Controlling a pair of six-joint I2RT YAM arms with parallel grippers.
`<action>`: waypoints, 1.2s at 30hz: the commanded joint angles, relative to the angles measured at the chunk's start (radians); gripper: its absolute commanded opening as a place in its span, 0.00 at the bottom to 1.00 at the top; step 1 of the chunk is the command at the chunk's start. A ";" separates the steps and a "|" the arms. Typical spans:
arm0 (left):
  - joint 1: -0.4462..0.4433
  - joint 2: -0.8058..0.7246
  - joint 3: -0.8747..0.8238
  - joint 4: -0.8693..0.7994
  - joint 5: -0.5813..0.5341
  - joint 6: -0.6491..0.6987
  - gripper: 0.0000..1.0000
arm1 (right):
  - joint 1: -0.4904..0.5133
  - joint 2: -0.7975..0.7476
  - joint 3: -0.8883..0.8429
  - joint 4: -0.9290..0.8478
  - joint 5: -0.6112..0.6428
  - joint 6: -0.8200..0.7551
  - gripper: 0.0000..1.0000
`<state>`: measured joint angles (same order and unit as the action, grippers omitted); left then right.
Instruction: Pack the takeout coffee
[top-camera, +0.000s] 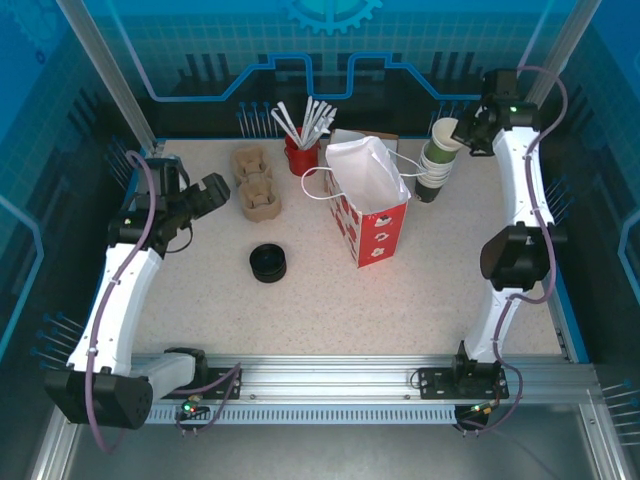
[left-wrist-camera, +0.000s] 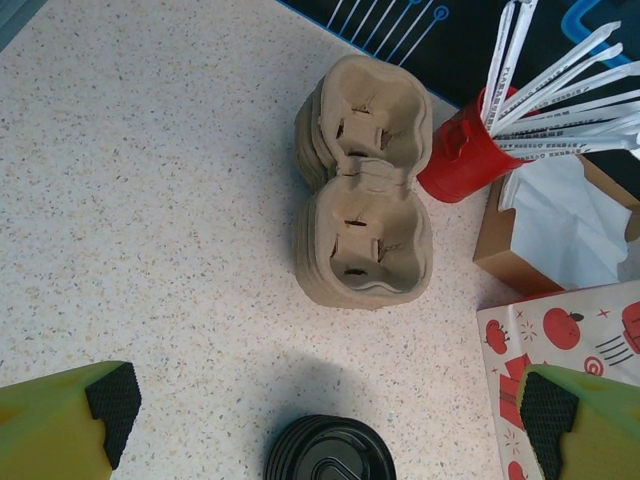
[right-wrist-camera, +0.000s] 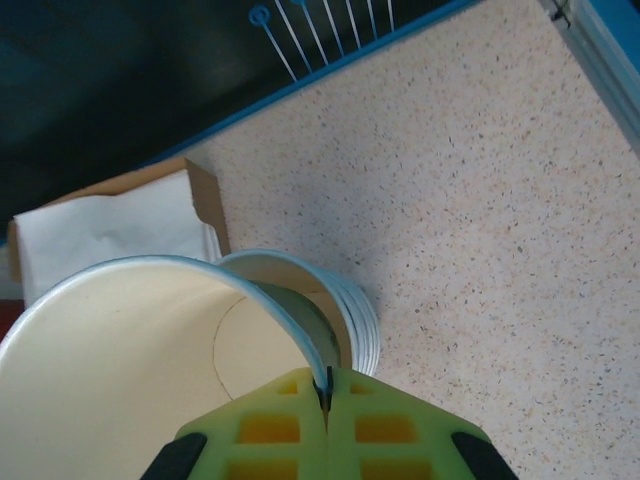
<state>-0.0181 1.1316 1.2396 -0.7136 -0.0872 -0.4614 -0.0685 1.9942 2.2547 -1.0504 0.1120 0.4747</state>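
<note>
top view: right gripper clenched on the rim of the top paper cup, which tilts above the cup stack at far right. red paper bag stands open mid-table, well apart from the black lids. left gripper released, holding nothing, near the cup carriers.
left wrist: pads spread wide, lids between them at bottom edge, carriers ahead.
right wrist: jaws pinch the cup wall; white inside, no lid.
progress, my guess: early. left to do: free the cup, lid it, put it in the bag.
</note>
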 joint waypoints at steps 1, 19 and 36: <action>-0.008 -0.035 0.046 -0.041 0.028 0.028 0.99 | -0.009 -0.080 0.073 -0.074 -0.024 -0.017 0.01; -0.009 -0.130 0.067 -0.150 0.132 0.026 0.99 | -0.009 -0.487 -0.105 -0.217 -0.059 -0.130 0.00; -0.042 -0.177 -0.148 -0.095 0.220 -0.013 0.99 | 0.201 -1.136 -1.110 0.031 -0.178 -0.059 0.00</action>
<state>-0.0475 0.9611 1.1244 -0.8310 0.0959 -0.4484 0.0559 0.9253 1.2369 -1.1259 -0.0353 0.3595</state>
